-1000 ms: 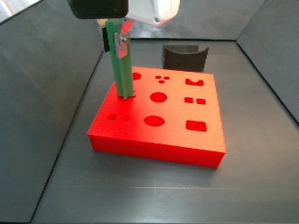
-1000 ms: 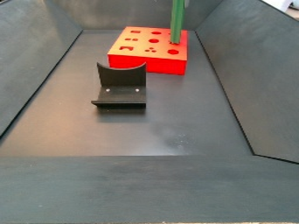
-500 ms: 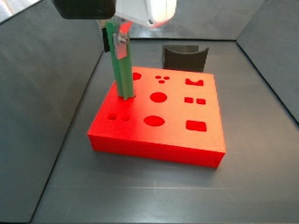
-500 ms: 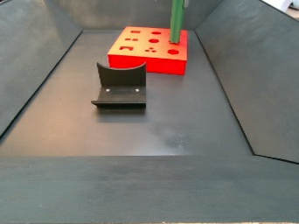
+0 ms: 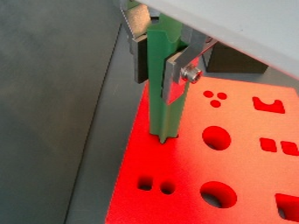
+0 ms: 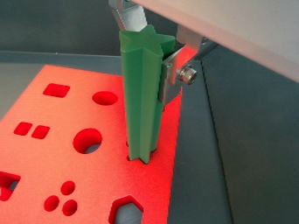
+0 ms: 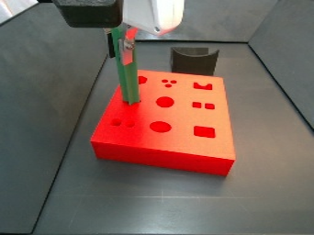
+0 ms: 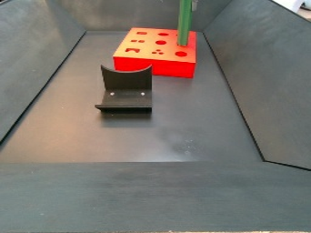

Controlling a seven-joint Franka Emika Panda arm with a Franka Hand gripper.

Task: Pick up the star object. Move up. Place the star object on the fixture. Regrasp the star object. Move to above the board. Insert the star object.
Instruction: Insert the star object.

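Note:
The star object (image 7: 125,73), a long bright-green peg, stands upright with its lower end in a hole near the edge of the red board (image 7: 172,138). My gripper (image 7: 120,41) is over that edge, and its fingers flank the peg's upper part just below the star-shaped top (image 6: 140,39). In both wrist views the pads lie against the star object (image 5: 162,87), so the gripper (image 5: 162,74) looks shut on it. The peg's tip (image 6: 140,157) is out of sight in the board (image 6: 70,166). The peg (image 8: 185,23) also shows at the board's far side (image 8: 152,56).
The dark fixture (image 7: 193,60) stands on the floor behind the board; it appears as an L-shaped bracket (image 8: 125,88) in front of the board. Dark sloping walls (image 8: 36,82) close in the floor on all sides. Other holes (image 7: 162,126) dot the board's top.
In a side view the gripper's body has shifted a little to the left. The green peg stands in the same spot in the board.

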